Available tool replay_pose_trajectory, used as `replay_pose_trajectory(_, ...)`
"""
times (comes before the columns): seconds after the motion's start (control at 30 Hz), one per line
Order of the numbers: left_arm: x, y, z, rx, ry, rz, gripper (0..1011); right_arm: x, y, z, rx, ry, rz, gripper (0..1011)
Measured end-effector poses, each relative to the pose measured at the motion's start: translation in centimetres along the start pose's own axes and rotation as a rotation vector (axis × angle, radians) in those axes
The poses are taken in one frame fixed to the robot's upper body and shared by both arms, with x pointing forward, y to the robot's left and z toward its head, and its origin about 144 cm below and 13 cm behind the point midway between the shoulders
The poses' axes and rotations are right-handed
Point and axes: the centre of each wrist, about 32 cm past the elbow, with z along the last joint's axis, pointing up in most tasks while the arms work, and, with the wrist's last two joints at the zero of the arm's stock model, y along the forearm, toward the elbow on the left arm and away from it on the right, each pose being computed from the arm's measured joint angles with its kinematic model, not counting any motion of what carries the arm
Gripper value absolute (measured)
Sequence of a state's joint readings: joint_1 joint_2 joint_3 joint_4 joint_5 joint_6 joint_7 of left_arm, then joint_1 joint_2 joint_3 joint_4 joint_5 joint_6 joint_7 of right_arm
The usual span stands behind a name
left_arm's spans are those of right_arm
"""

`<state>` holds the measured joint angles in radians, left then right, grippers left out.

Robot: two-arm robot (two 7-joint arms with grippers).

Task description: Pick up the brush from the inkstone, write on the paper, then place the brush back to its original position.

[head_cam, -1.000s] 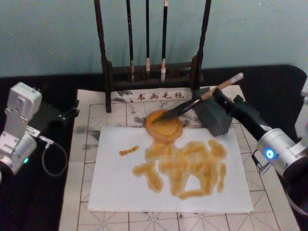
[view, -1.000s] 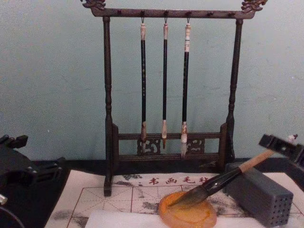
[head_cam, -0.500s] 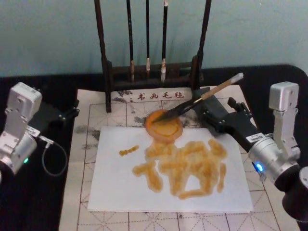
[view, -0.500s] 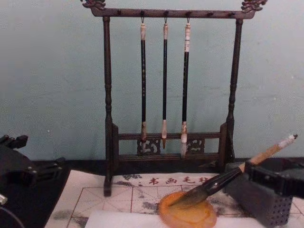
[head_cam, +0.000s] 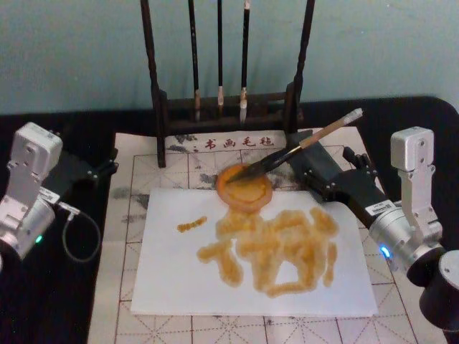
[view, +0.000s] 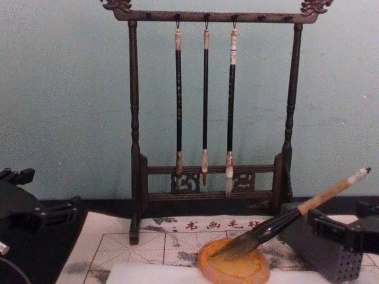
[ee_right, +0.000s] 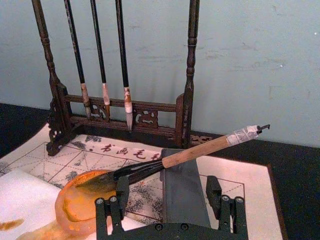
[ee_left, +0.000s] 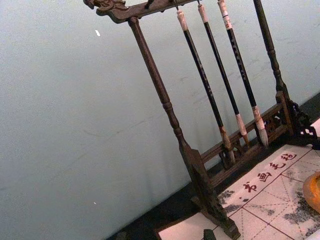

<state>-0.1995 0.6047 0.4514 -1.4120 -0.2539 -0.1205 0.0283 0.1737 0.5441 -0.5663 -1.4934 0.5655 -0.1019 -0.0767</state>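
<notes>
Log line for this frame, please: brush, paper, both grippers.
brush: tuft in inkstone, shaft on grey block | paper: amber strokes | right gripper: open, near brush, not gripping | left gripper: parked left

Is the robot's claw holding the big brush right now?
No, the right gripper is open and empty, while the brush rests with its tuft in the inkstone.

R gripper (head_cam: 324, 172) nearer the front, lower.

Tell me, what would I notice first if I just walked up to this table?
Probably the big orange scribble across the white paper in the middle. Just behind it, the brush leans with its tuft in the orange inkstone and its shaft on a grey block, the right gripper open beside it. A tall rack behind holds three thin brushes.
</notes>
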Motion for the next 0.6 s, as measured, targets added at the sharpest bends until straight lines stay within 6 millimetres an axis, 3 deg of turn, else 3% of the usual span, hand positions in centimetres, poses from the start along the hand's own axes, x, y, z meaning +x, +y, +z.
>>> replay_pose_trajectory(0.6,0.0,0.0,0.0,0.0,0.0,0.0,1001,0.01,-0.02,0.05,0.001,0.005,0.001,1002)
